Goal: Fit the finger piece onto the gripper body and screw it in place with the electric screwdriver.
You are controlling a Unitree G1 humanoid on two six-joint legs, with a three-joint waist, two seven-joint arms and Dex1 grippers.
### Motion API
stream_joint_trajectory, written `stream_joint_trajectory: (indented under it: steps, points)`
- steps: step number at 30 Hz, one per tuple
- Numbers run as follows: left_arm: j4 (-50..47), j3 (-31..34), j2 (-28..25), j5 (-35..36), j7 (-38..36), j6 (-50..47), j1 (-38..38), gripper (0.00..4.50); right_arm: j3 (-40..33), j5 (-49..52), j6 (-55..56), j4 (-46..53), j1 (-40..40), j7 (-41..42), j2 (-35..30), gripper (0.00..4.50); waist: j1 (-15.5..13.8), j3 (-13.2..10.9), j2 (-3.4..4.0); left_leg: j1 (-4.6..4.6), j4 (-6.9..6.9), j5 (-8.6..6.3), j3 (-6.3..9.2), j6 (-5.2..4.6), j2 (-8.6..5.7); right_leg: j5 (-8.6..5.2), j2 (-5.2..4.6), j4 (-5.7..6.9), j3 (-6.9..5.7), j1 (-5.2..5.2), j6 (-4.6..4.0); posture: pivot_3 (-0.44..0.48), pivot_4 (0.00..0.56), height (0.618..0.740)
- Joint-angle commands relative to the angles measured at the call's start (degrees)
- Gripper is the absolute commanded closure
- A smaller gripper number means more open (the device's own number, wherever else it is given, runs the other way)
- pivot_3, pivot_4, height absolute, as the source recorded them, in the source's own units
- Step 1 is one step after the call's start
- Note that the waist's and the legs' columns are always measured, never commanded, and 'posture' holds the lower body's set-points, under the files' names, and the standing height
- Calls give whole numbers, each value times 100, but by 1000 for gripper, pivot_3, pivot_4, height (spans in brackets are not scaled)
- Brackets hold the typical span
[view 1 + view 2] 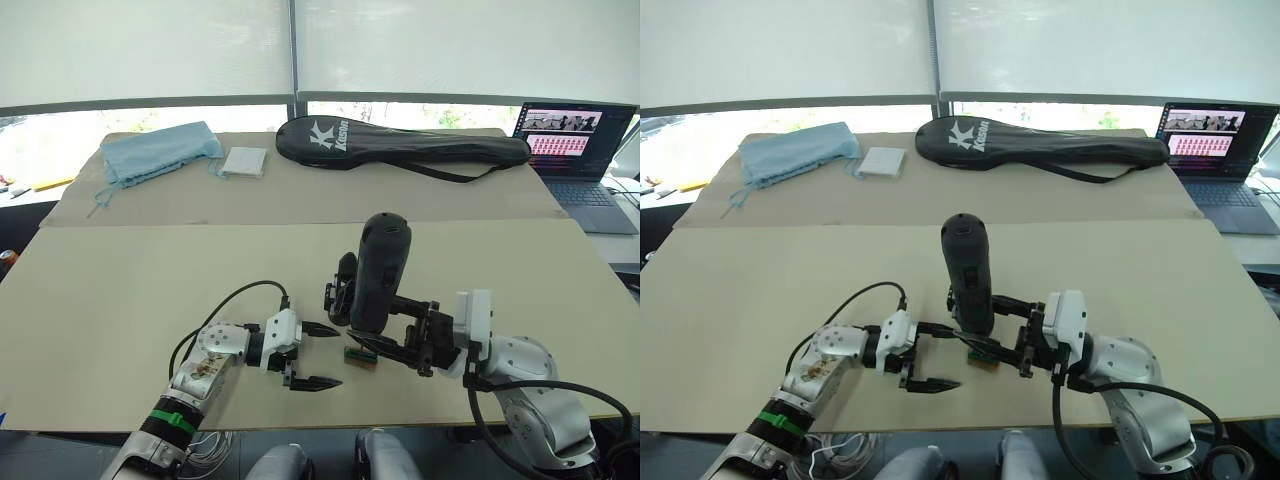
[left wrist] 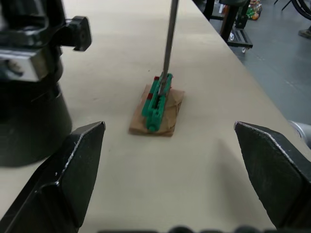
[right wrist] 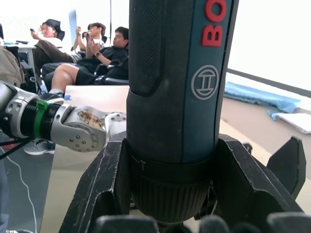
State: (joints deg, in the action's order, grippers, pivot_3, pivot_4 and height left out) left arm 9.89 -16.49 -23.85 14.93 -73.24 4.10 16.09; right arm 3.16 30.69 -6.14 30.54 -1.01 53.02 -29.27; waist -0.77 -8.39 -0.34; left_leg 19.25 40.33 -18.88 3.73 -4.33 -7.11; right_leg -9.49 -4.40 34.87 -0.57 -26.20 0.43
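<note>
Screwdriver (image 1: pixel 378 270) stood upright, clamped in our right claw (image 1: pixel 385 340), its bit resting on a green part (image 2: pixel 156 99) below; our left claw (image 1: pixel 312 355) gaped empty beside it; top-heavy and stiff, we judged, so best gripped low on the barrel.

Lighting: bright, even daylight from the blinds (image 1: pixel 300 45) behind the worktop (image 1: pixel 120 290); the strip of window beneath them is blown out white. Shadows: soft and faint beside the electric screwdriver (image 1: pixel 380 270). Glare: pale haze behind the screwdriver in the right wrist view. Focus: left tool (image 2: pixel 170 194) fingers (image 2: pixel 63 179) soft at close range.
</note>
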Motion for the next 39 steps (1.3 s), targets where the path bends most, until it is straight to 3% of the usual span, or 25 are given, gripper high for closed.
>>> stream_joint_trajectory:
  steps: [1,8,13,23,26,31,39]
  points:
    - [-347,176,-60,267,-64,-68,-12,14,-223,291,-46,426,-124,-106,-44,2574,1,-1,-1,0,0,0,0,0,-1,0,0,0,-2,0,0,0,150,740]
    - [-825,521,-200,746,-105,-305,-131,14,-354,520,-256,749,-196,-261,-177,2574,1,-3,-3,2,0,0,0,0,-1,0,-1,-2,0,-1,0,0,150,740]
    - [-1408,923,-462,1487,-219,-978,-238,14,-522,771,-506,975,-420,-444,-334,2574,16,-9,-1,1,0,0,0,0,0,0,0,1,-1,-3,0,0,150,740]
    - [-1951,1553,-1012,2122,-92,-1828,-260,14,-898,1285,-943,1270,-842,-795,-572,2574,6,-13,0,2,-1,0,0,1,-2,0,1,-2,-7,-2,0,0,150,740]
    - [-1657,1693,-981,1967,90,-1779,-236,14,-1019,1491,-1085,1316,-1033,-932,-647,2574,6,-13,0,1,-4,0,0,1,-1,0,2,-2,-8,-3,-1,0,150,740]
    - [-1172,1312,-786,1226,463,-1532,-133,14,-1078,1603,-1185,1341,-1116,-965,-742,2574,-3,-15,1,1,-4,1,0,1,-1,0,0,-3,-7,-1,-1,0,150,740]
    - [-454,720,-2,172,1122,-574,59,14,-1085,1569,-1231,1412,-1063,-1036,-787,2574,-21,-18,-4,6,-3,0,0,0,-2,1,-4,-10,-1,-1,-1,0,150,740]
